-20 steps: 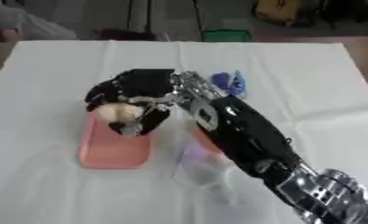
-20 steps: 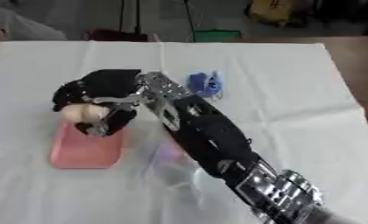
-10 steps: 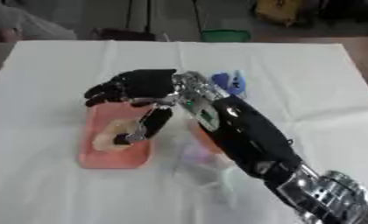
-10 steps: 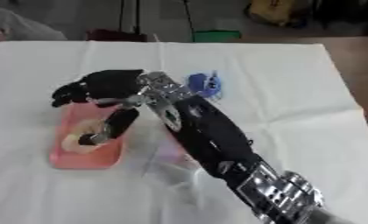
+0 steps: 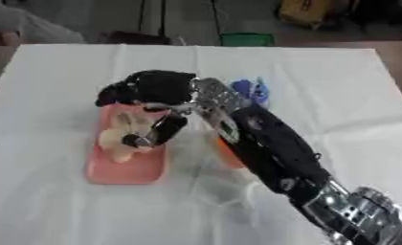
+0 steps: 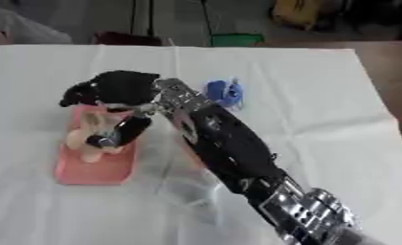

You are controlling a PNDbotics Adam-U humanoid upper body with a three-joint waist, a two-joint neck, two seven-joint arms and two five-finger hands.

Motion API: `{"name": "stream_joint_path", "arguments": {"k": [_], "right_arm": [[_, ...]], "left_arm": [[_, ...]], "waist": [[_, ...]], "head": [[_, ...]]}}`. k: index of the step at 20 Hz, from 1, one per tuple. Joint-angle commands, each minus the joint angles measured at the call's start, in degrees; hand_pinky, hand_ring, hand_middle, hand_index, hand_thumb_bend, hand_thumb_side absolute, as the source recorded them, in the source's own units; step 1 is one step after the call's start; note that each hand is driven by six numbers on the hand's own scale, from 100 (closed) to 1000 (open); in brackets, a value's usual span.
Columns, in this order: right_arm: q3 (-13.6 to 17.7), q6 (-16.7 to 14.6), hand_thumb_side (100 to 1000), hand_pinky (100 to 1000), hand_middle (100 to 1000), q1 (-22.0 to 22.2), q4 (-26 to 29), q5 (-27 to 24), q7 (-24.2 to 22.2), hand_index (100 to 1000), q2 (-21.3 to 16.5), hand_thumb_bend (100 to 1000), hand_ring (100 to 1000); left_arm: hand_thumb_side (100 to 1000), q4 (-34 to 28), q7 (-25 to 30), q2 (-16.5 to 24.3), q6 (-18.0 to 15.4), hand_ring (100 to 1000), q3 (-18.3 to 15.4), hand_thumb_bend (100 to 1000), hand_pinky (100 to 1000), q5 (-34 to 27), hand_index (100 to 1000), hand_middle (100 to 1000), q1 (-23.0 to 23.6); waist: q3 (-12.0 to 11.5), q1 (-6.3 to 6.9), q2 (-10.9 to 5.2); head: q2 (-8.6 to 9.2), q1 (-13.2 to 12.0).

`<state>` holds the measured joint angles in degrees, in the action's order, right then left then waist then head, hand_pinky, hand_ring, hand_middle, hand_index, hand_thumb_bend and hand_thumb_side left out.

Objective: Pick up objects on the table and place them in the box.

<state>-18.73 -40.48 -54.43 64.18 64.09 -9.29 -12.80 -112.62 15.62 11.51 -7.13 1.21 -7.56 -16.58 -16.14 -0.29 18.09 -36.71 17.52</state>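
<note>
A pink box (image 5: pixel 126 168) lies on the white-clothed table, left of centre. Inside it rests a cream-coloured object (image 5: pixel 122 136). My right hand (image 5: pixel 150 88) hovers over the box's far end, open, with its thumb (image 5: pixel 165 130) hanging down beside the cream object and not gripping it. The arm runs in from the lower right. A blue object (image 6: pixel 225 92) sits on the cloth just behind the wrist. An orange thing (image 5: pixel 225 150) shows partly under the forearm. My left hand just shows at the left edge.
The white cloth (image 5: pixel 338 95) covers the table, with bare room at the right and the front left. Something clear and crinkled (image 5: pixel 213 184) lies under the forearm. A green container (image 5: pixel 246 39) stands beyond the far edge.
A second ago my right hand held the cream object above the box. The fingers then spread, and the object now lies in the box, free of the hand.
</note>
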Motion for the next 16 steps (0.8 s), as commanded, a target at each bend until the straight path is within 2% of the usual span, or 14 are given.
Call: {"name": "stream_joint_path", "arguments": {"k": [1, 6, 9, 11, 14, 16], "right_arm": [[0.24, 0.08, 663, 792, 906, -0.94, 0.7, 1.67, 2.23, 980, -0.09, 275, 800], [0.92, 0.19, 635, 788, 902, -0.73, 1.08, 1.27, 4.19, 973, -1.53, 260, 796], [3.03, 1.87, 574, 776, 890, -0.27, 2.37, -0.54, 5.59, 957, -5.2, 236, 782], [5.04, 3.77, 562, 765, 891, 0.6, 4.4, -3.56, 6.92, 948, -8.97, 230, 771], [7.98, 7.15, 550, 740, 894, 4.08, 11.36, -13.36, 8.26, 925, -15.2, 223, 746], [9.0, 9.46, 543, 732, 891, 6.16, 16.1, -19.68, 7.1, 916, -18.0, 227, 739]], "left_arm": [[868, -0.79, 0.19, 0.32, -0.11, 675, -0.08, 151, 570, -0.3, 741, 800, -0.65], [864, -0.94, 0.2, 0.37, -0.12, 676, -0.1, 150, 570, -0.45, 741, 800, -0.69], [847, -1.47, -0.26, 0.74, -0.23, 678, -0.66, 149, 571, -0.45, 742, 799, -0.33], [848, -1.79, -0.86, 1.04, -0.23, 680, -1.27, 150, 571, -0.23, 743, 800, 0.07], [859, -1.51, -1.92, 1.37, -0.08, 680, -2.24, 155, 570, 0.63, 743, 801, 0.95], [863, -1.24, -2.24, 1.46, -0.08, 680, -2.4, 156, 569, 1.11, 742, 801, 1.27]], "waist": [[0.01, 0.14, -1.39], [0.3, 0.1, -1.58], [2.02, 0.01, -1.99], [3.77, -0.06, -2.27], [7.27, 0.01, -2.43], [8.64, 0.04, -2.48]], "head": [[0.61, -0.18], [0.59, -0.53], [0.41, -1.83], [0.24, -3.23], [-0.24, -6.72], [-0.41, -7.9]]}}
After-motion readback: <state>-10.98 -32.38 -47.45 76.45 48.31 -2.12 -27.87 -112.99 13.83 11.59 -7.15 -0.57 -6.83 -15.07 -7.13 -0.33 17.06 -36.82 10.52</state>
